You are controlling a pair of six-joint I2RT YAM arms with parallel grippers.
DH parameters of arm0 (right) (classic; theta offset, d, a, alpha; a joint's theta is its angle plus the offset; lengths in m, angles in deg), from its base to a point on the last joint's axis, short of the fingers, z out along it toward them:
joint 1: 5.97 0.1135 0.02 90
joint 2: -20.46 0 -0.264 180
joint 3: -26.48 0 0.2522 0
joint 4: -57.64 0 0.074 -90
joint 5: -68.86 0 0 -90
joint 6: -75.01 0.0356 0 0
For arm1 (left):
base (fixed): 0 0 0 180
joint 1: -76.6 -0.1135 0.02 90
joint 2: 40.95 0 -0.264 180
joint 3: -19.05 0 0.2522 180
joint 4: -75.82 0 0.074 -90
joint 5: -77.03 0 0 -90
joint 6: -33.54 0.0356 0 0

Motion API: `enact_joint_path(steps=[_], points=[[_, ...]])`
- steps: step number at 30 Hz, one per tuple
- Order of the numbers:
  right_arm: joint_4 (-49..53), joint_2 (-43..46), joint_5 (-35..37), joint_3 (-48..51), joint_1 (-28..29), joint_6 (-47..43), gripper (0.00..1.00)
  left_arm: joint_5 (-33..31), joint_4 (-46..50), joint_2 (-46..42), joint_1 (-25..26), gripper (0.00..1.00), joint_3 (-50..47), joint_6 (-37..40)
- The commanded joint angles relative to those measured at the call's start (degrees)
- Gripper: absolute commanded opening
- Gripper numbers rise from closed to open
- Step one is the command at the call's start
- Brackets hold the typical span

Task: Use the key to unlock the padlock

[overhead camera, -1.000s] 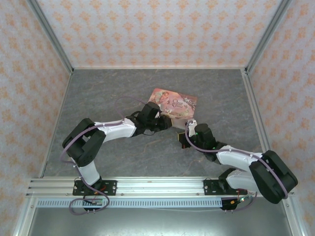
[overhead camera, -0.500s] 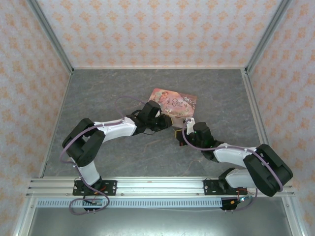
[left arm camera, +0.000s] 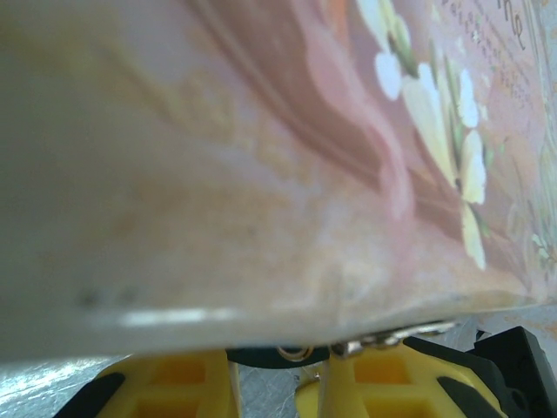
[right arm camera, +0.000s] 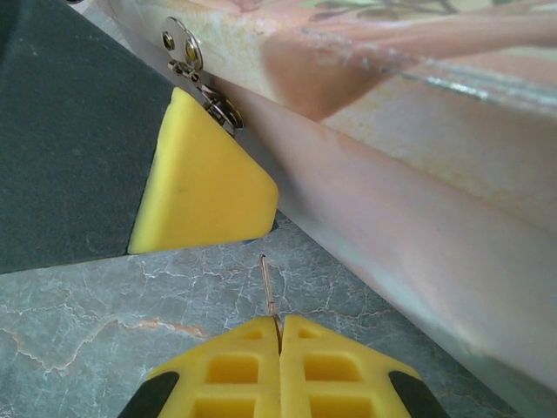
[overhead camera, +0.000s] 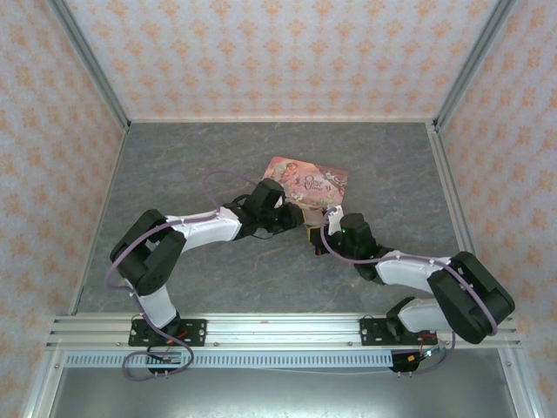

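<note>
In the left wrist view, a small dark padlock (left arm camera: 261, 355) with a brass ring sits between my left gripper's (left arm camera: 278, 370) yellow fingers, right under the edge of the pink illustrated tin (left arm camera: 261, 174). The left gripper (overhead camera: 291, 218) is shut on it at the tin's near side. My right gripper (right arm camera: 280, 335) is shut on a thin brass key (right arm camera: 269, 287). The key's tip points at a left yellow finger (right arm camera: 204, 178) just below the tin's metal hasp (right arm camera: 187, 52), a short gap away. From above, the right gripper (overhead camera: 320, 238) sits close to the left one.
The pink tin (overhead camera: 309, 181) lies flat on the grey marbled table (overhead camera: 191, 157), its long side (right arm camera: 418, 200) running along the right of the key. Patterned walls (overhead camera: 278, 52) enclose the table on three sides. A metal rail (overhead camera: 278, 329) spans the near edge.
My right gripper has moved up and left with the key, closing in on the left gripper and the tin's hasp. The left arm has hardly moved.
</note>
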Motion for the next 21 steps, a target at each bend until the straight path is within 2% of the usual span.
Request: enact_joint_path(steps=[1,21], points=[[-3.3,-0.8,-0.5,-1.3,0.4,-0.9,0.0,2.0,-0.9,-2.2,0.4,0.11,2.4,-1.6],[-6.8,-2.4,0.0,-1.1,0.4,0.1,0.0,1.8,-0.8,-2.1,0.5,0.11,2.4,-1.8]])
